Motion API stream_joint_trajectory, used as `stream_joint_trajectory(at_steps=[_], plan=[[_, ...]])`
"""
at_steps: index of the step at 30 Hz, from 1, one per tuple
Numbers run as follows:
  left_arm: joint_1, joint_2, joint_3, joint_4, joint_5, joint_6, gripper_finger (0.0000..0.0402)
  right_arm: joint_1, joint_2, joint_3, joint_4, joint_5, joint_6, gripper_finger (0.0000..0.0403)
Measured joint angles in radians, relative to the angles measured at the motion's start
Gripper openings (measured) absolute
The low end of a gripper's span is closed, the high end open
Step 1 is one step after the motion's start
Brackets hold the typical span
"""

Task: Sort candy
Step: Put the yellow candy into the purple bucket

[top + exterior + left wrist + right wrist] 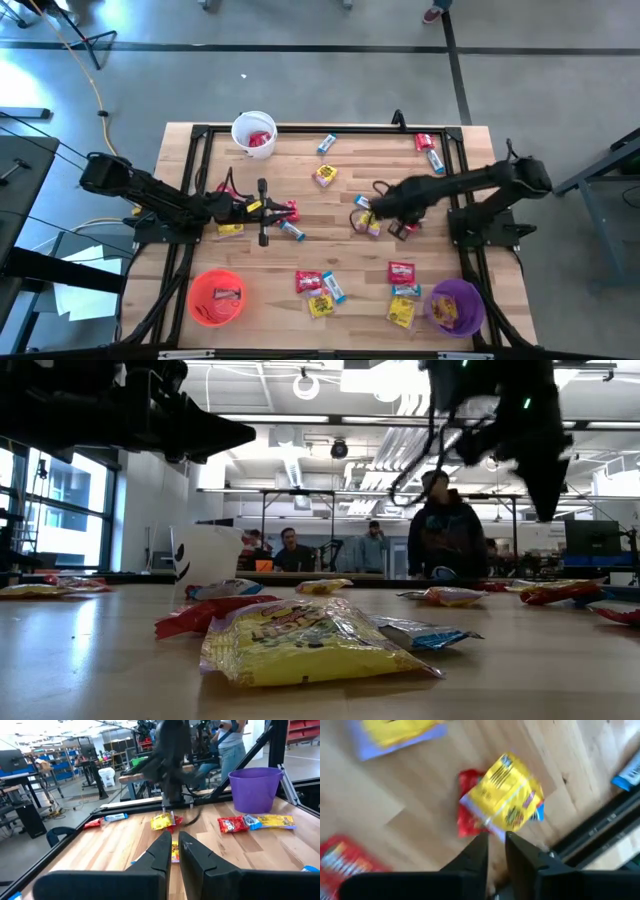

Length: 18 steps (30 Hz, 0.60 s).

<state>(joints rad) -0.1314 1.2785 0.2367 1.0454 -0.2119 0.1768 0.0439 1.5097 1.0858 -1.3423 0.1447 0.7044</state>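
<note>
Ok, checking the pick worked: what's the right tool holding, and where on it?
Nothing; the yellow packet below the right tool lies on a red packet on the table.

No text readable anywhere. Yellow packet [315, 643] nearest low camera: printed lettering, illegible. Yellow packet [506, 791] under right wrist: print blurred. Red packet [231, 824] near purple cup [255, 789]: white logo, unreadable. White cup [206, 556]: dark mark, no words.

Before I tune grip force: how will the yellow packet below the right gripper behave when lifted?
The yellow packet lies on a red packet below the right gripper, not held; it is probably floppy and light. Its glossy wrapper may slip.
</note>
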Motion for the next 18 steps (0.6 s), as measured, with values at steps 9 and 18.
stream_joint_trajectory(at_steps=[9,18], plan=[[0.000,0.000,0.000,-0.002,0.000,-0.011,0.0019,-0.219,0.000,-0.178,0.251,0.039,-0.106,0.0160],[-0.001,0.000,0.000,-0.002,0.000,-0.050,0.0019,-0.318,0.000,-0.278,0.450,0.023,-0.132,0.0181]])
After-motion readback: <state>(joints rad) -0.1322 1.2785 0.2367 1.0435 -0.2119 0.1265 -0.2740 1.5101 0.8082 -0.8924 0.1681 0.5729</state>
